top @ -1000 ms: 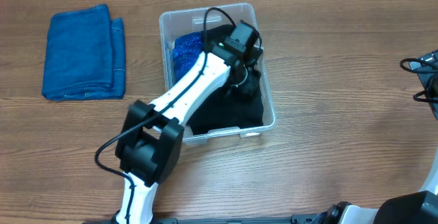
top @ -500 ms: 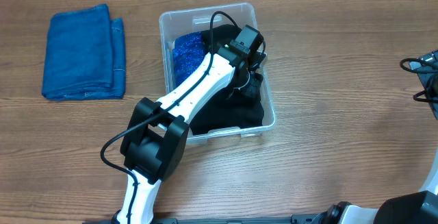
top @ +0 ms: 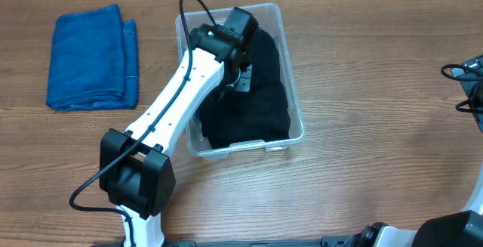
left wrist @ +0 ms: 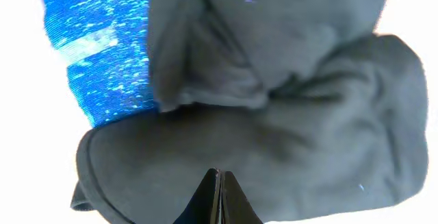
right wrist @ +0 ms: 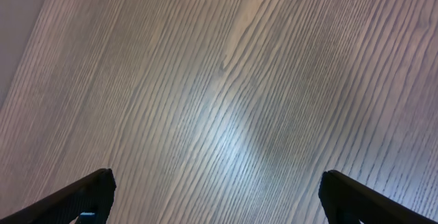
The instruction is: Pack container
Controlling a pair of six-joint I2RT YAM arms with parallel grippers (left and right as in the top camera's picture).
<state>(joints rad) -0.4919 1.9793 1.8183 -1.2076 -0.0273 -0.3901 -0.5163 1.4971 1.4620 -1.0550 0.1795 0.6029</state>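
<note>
The left claw [left wrist: 219,191], closed and empty, appears to tamp the black cloth [top: 256,118] into the container [top: 299,122] at frame centre; the right claw [right wrist: 219,196] idles wide open.

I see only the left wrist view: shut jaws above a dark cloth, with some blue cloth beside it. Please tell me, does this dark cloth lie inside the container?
Observer: Yes. From overhead, the black cloth lies inside the clear container and covers most of its floor.
Operator: Is any cloth outside it?
Observer: One folded blue towel lies on the wooden table, apart from the container, to its left in the picture.
Operator: And the right jaws?
Observer: They stand open over bare wood, with nothing between them.
</note>
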